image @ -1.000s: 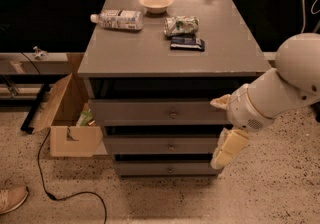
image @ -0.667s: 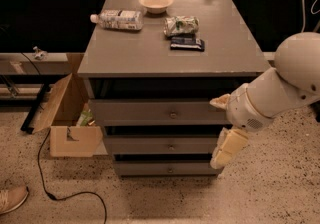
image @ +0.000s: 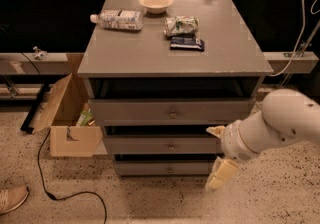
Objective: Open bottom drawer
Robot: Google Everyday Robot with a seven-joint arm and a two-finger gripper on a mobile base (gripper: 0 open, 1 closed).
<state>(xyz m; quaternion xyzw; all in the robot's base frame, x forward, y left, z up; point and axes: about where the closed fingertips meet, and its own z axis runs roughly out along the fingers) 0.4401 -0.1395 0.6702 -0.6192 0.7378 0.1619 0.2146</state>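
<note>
Dim, warm light falls from above, brightest on the tabletop toward its far edge. Deep shadow fills the recess under its front edge and lies past both side edges. The gripper, fingers spread, shows pale below the front right corner.

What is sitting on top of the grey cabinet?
A bowl, a bottle lying flat, a green bag and a dark packet. Drawer contents are hidden. The gripper hangs near the bottom drawer.
</note>
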